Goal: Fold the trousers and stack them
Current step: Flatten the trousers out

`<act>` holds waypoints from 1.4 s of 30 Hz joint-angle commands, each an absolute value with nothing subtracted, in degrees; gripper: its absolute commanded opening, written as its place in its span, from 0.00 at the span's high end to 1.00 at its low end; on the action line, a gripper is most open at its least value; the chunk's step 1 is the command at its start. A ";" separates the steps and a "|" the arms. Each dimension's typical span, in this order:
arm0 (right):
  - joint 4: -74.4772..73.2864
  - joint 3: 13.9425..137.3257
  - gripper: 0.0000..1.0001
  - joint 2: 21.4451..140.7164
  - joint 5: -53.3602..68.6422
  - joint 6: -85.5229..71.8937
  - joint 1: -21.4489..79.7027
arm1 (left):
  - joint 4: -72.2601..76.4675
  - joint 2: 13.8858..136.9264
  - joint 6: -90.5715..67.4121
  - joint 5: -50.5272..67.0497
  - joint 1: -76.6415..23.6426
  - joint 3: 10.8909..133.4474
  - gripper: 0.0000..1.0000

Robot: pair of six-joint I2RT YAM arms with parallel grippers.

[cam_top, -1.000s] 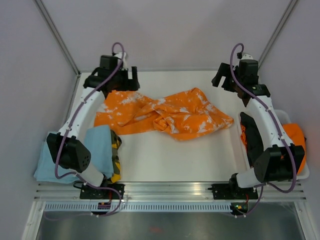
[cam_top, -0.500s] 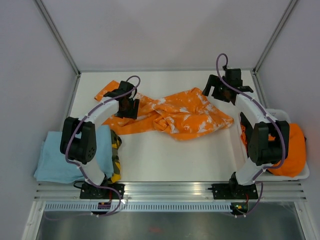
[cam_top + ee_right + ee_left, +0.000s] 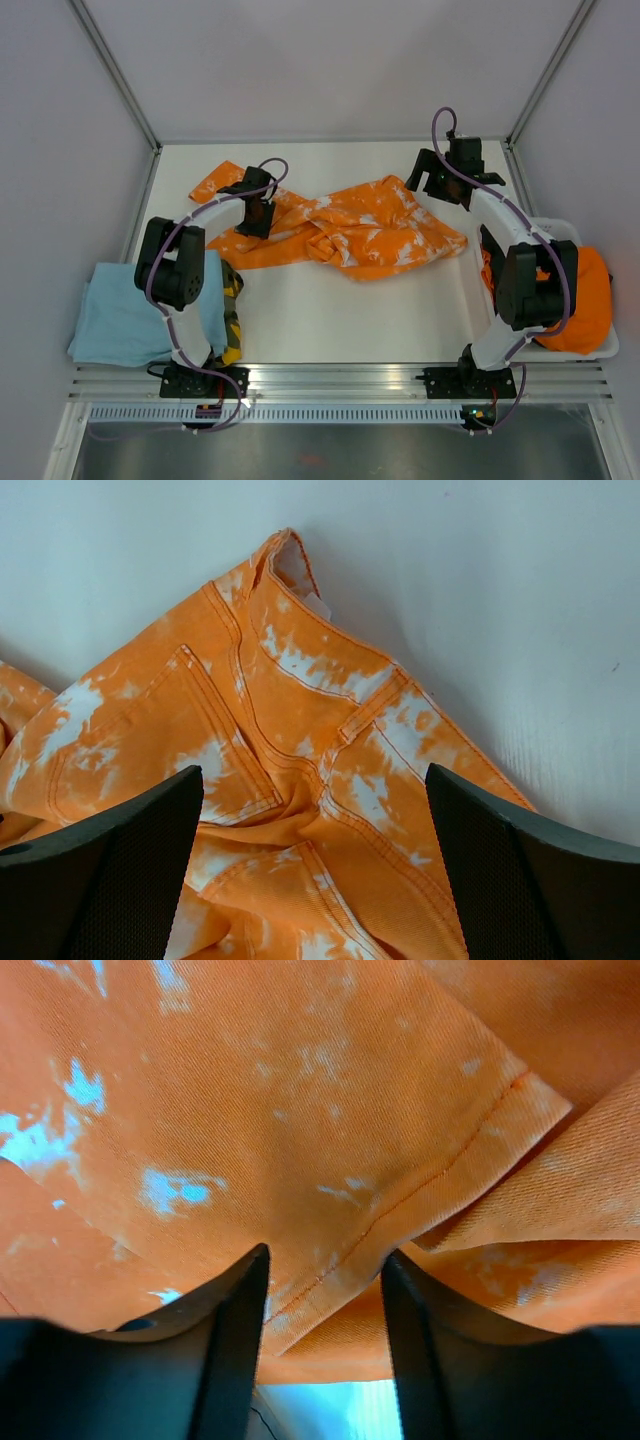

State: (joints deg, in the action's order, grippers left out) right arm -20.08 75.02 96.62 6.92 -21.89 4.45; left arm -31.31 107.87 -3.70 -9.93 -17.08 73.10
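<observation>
The orange, white-splashed cotton trousers [image 3: 370,225] lay crumpled across the far half of the flat white table [image 3: 350,310]. Their long way ran from the table's left side to its right side, with the waist at the right and the legs pointing left. In the last second the left gripper [image 3: 258,212] had dropped from the table's far edge onto a leg. The right gripper [image 3: 441,180] had come in over the waist. Both sets of fingers were spread apart, holding nothing. So the folding was probably only starting, and a grab looked next.
</observation>
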 commanded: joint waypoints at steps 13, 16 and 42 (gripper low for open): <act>-16.70 75.15 0.02 99.58 5.63 -23.47 4.57 | -26.63 109.16 -2.90 -12.31 -14.07 74.00 0.98; -15.74 75.59 0.02 100.28 6.59 -23.99 4.57 | -26.37 106.10 -5.09 -8.80 -10.91 74.53 0.98; -14.59 102.04 0.38 131.83 11.43 -15.56 8.88 | -22.06 95.63 -16.70 14.06 17.30 83.14 0.98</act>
State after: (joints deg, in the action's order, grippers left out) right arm -13.80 99.22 129.80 10.90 -16.14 8.67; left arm -25.28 97.10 -13.61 11.18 15.27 81.80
